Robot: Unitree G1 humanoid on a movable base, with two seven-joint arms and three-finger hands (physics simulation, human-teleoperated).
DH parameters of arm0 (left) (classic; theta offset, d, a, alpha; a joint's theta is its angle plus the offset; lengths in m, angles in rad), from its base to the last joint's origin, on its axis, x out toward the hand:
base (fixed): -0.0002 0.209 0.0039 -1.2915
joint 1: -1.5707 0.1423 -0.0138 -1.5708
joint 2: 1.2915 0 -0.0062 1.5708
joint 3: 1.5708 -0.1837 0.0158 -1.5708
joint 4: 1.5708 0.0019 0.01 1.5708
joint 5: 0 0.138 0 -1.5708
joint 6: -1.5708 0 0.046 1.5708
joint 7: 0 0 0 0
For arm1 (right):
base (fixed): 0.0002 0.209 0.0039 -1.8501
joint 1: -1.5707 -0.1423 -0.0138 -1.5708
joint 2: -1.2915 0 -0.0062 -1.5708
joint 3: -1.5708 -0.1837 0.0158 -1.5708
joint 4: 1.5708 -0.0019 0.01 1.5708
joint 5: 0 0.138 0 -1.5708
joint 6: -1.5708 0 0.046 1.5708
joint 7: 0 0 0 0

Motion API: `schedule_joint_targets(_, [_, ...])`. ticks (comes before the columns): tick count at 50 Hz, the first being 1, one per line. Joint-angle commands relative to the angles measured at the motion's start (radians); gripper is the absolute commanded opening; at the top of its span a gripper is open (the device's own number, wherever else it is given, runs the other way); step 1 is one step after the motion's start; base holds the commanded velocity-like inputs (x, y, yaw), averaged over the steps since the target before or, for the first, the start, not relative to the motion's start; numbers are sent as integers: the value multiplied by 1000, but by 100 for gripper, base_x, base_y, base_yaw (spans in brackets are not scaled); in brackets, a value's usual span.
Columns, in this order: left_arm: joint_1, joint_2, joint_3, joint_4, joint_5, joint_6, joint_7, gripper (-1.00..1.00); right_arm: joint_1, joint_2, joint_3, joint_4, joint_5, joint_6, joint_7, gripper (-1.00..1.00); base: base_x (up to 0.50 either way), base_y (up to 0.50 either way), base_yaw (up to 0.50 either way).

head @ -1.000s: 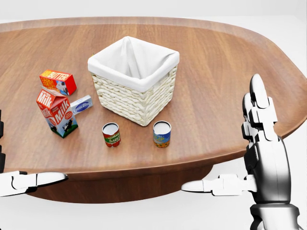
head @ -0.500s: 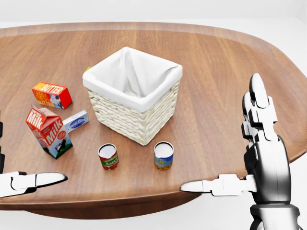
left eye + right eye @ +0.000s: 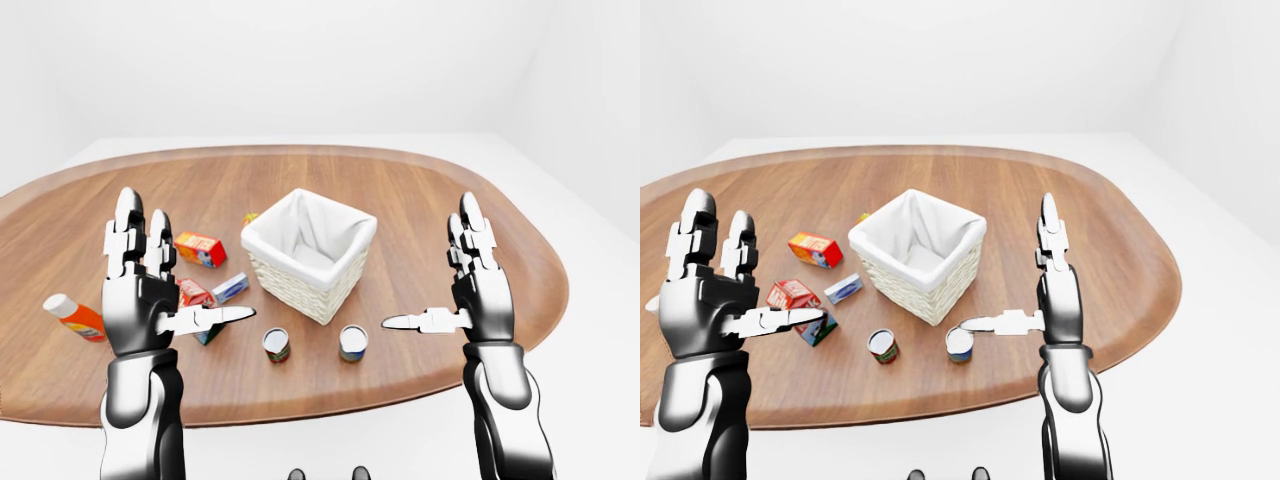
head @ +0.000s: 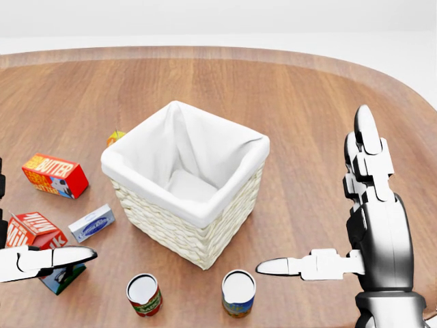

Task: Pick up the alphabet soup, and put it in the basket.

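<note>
So the alphabet soup (image 4: pixel 238 293) looks like the blue-and-yellow can near the table's (image 3: pixel 480 215) closest edge, just below the wicker basket (image 4: pixel 184 193), with a red-and-green can (image 4: pixel 144 294) beside it. My guess: rigid, smooth, a bit slippery, fairly light, best gripped around the sides mid-height. Right hand (image 3: pixel 478 290) and left hand (image 3: pixel 140 290) both hover spread wide, holding nothing. The left-eye view shows an orange bottle (image 3: pixel 74 316) at the table's left edge; the head view misses it but shows the basket's empty white liner.

Bright, even, sharp renders; soft shadows.
</note>
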Motion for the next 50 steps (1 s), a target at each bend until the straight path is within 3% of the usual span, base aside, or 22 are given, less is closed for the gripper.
schedule_joint_targets(1, [1, -1, -1, 3, 5, 0, -1, 100, 3, 0, 2, 0, -1, 0, 0, 100, 39, 0, 0])
schedule_joint_targets(15, [1, -1, -2, 4, 5, 0, -1, 100, -1, 0, 1, 6, -3, 0, 0, 100, 35, 0, 0])
schedule_joint_targets(33, [2, -1, -2, -1, 4, 0, 0, 100, 2, -2, 12, 32, -50, 0, -18, 100, 0, 0, 0])
schedule_joint_targets(50, [6, -4, -2, -15, 2, 0, 1, 100, 186, 1, 73, 52, -91, 0, 2, 100, 0, 0, 0])
